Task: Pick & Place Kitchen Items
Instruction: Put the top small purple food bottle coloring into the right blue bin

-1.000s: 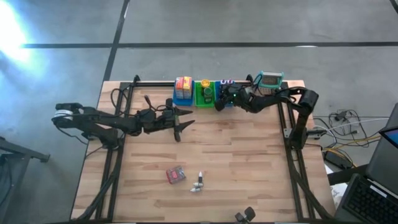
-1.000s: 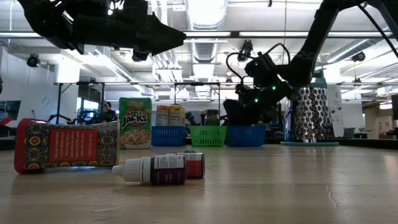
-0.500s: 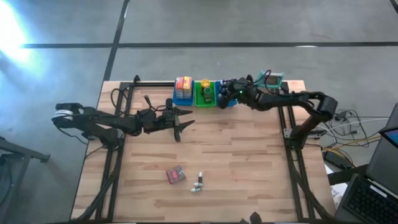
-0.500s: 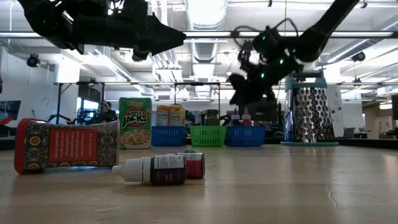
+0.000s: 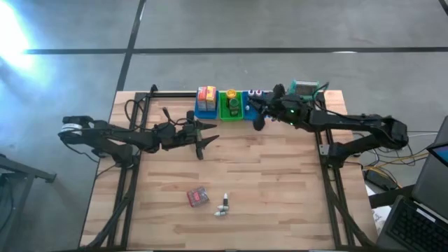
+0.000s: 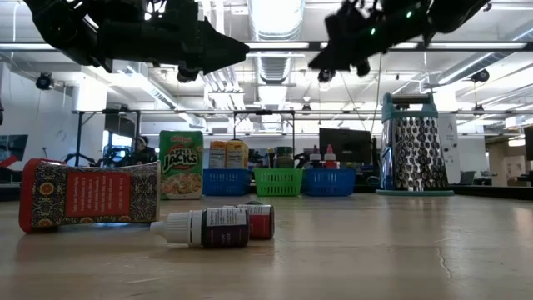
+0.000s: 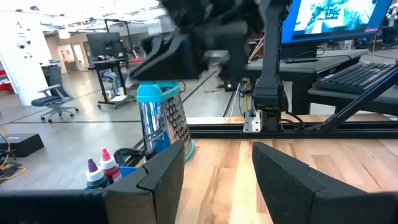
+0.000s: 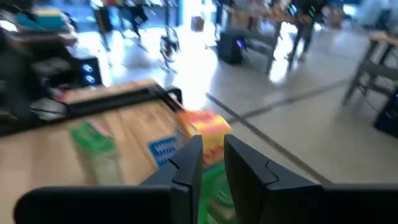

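My right gripper (image 5: 258, 120) hangs high over the table just in front of the right blue bin (image 5: 253, 98). It is empty, and its fingers are a little apart in the right wrist view (image 8: 212, 163). Small bottles with purple and red caps (image 7: 99, 171) stand in that bin. Yellow-red boxes (image 5: 206, 94) sit in the left blue bin. My left gripper (image 5: 208, 137) is open and empty above the table's left middle. A red packet (image 5: 198, 197) and two small bottles (image 5: 223, 207) lie on the table near its front edge.
A green bin (image 5: 229, 105) stands between the two blue bins at the far edge. The metal grater (image 5: 304, 89) stands to their right. A green cereal box (image 6: 181, 164) stands left of the bins in the low view. Bare wood lies between the arms.
My right gripper has risen from down at the right blue bin to well above it and come a little toward the table's near edge, the arm stretching out. The capped bottles now show standing in that bin.
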Controlling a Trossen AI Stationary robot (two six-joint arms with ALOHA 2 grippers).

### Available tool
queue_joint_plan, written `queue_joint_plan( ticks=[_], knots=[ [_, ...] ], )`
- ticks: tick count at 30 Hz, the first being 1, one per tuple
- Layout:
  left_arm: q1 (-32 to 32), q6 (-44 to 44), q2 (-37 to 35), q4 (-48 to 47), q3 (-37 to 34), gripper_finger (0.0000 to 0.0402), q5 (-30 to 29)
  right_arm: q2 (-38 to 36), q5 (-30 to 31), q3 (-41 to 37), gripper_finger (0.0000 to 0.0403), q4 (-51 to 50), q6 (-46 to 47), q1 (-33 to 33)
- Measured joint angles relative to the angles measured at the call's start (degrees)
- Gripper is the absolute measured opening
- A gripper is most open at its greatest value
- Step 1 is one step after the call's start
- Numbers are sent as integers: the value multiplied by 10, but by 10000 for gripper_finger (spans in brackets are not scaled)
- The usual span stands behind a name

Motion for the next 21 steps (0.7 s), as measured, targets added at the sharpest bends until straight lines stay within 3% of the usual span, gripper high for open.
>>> queue_joint_plan(
  ticks=[11, 21],
  knots=[
    [0, -46, 0, 0, 0, 195, 0, -68, 0, 0, 11, 1, -61, 118],
    [0, -57, 0, -12, 0, 195, 0, -70, 2, 0, 8, -13, -77, 225]
  ],
)
